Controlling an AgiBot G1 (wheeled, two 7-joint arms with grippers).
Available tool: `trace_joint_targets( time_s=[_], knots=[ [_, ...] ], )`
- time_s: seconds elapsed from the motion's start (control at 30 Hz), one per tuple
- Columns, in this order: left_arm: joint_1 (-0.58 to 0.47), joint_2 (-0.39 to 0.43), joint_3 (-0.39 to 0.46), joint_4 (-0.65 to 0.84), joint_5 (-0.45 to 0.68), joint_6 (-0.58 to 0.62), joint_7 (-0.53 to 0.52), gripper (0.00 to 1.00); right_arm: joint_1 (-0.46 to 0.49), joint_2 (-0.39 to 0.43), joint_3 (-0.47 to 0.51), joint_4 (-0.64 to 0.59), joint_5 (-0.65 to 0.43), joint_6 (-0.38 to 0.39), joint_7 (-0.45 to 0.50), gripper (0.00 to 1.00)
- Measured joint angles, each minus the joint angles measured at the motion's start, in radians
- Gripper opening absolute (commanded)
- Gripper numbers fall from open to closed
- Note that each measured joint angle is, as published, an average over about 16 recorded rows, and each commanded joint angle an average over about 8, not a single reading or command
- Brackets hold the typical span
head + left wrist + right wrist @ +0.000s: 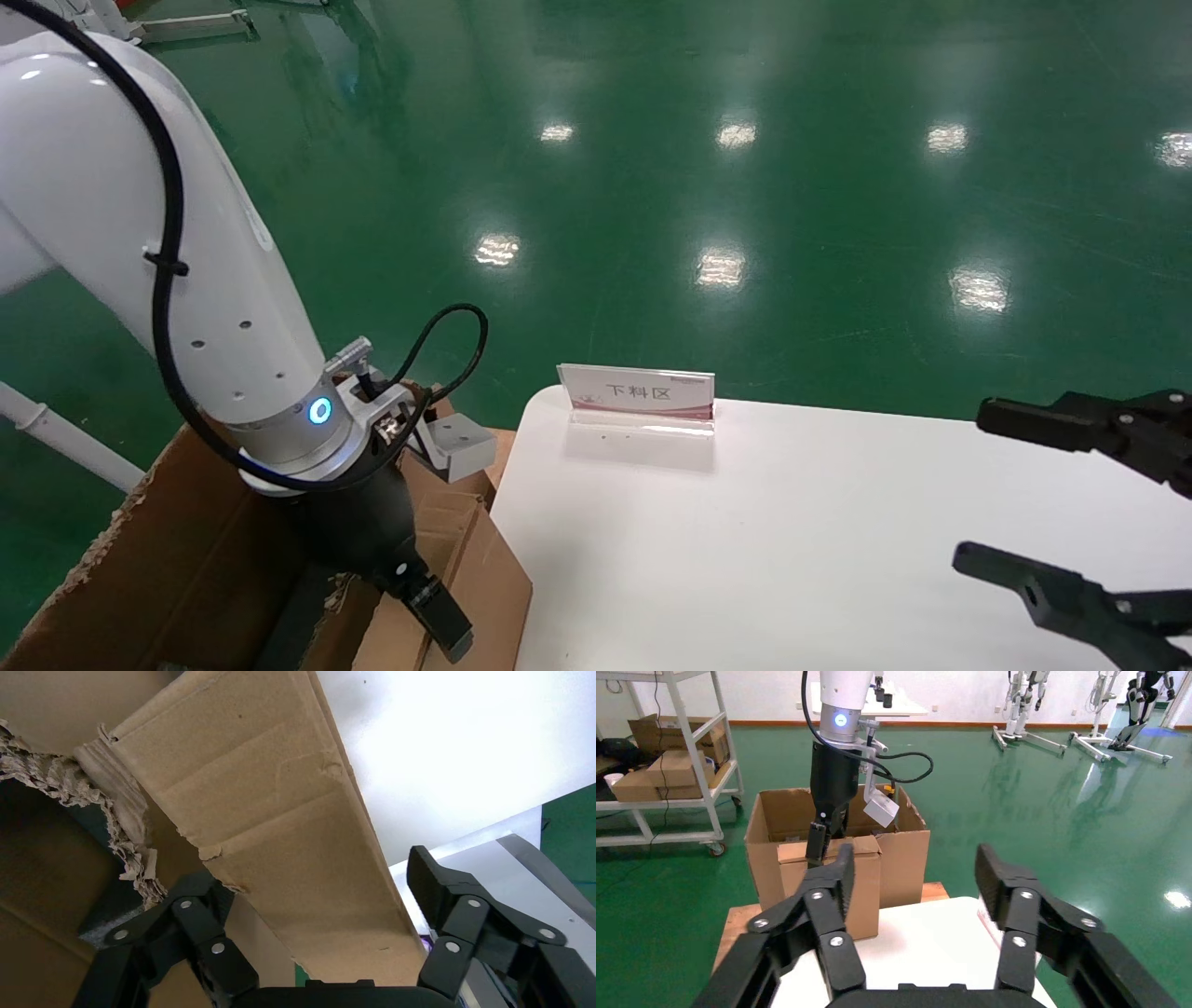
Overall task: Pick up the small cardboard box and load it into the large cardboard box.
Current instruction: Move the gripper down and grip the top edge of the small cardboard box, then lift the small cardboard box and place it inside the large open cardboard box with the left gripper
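My left gripper (424, 596) hangs low over the large cardboard box (177, 559), right at the wall beside the white table (838, 540). In the left wrist view its 2 fingers (439, 881) stand wide apart, straddling the small cardboard box without pinching it, so I hold nothing. I can also see the small cardboard box in the right wrist view, right under my left gripper's fingers. The risk I judge here is snagging: a finger sits on each side of that box, so lifting at an angle could catch its edge, drag the carton or rip the ragged rim further. My right gripper (1024, 503) waits with jaws spread and empty over the table's near corner, well apart from the carton.
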Motion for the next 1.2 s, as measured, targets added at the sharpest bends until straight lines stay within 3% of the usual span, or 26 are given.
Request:
trace_joint_targets(
  time_s=[0.13, 0.17, 0.8, 1.2],
  knots=[
    [0.000, 0.000, 0.000, 0.000, 0.000, 0.000, 0.000, 0.00, 0.000, 0.000, 0.000, 0.000, 0.000, 0.000, 0.000, 0.97],
    [0.000, 0.000, 0.000, 0.000, 0.000, 0.000, 0.000, 0.00, 0.000, 0.000, 0.000, 0.000, 0.000, 0.000, 0.000, 1.00],
    [-0.018, -0.006, -0.015, 0.001, 0.003, 0.006, 0.004, 0.00, 0.000, 0.000, 0.000, 0.000, 0.000, 0.000, 0.000, 1.00],
    [-0.196, -0.059, -0.120, 0.000, 0.025, 0.042, 0.062, 0.00, 0.000, 0.000, 0.000, 0.000, 0.000, 0.000, 0.000, 1.00]
  ],
)
